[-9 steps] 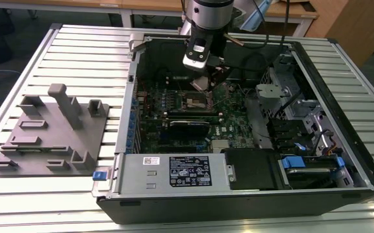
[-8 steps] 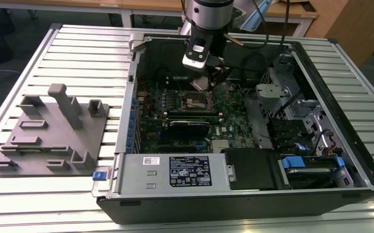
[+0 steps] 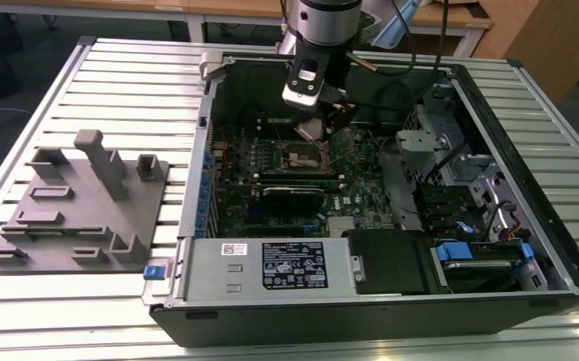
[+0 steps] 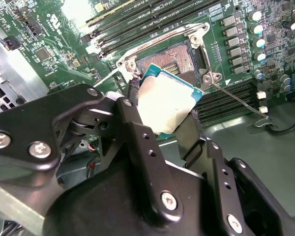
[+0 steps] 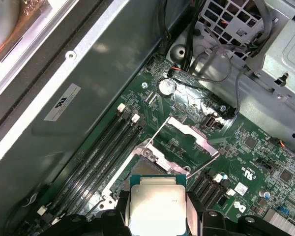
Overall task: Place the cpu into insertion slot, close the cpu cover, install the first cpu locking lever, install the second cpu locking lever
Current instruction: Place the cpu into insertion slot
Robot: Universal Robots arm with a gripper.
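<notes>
**Exterior view.** The black two-finger gripper (image 3: 315, 120) hangs inside the open black computer case (image 3: 560, 248). It is clenched on the small flat square cpu with a dull silvery metal top (image 3: 313, 132). Beneath the fingertips, apart from the chip, lies the small square dark insertion slot with a silver rim (image 3: 304, 156), set in the green circuit board (image 3: 269, 203). The chip looks tilted against the board. If it goes down that way, one edge would probably meet the socket first.

**Second wrist view.** The black fingers (image 4: 137, 128) pinch the cpu (image 4: 172, 98) by opposite edges. The insertion slot (image 4: 174, 56) sits just beyond the fingertips, uncovered. A thin silver wire locking lever (image 4: 236, 98) runs out close beside the chip's far corner. A small sideways drift could hook that corner on the lever or on the socket's rim. A chip that is turned slightly would likely sit on the contacts and bend them.

**First wrist view.** The cpu (image 5: 157, 206) partly hides the insertion slot (image 5: 150, 164) ahead of the gripper. Farther ahead, the thin silver metal square-framed cpu cover (image 5: 189, 130) appears swung open. Overshooting forward could knock it. The edge pinch is narrow, so a slip could drop the chip askew.
</notes>
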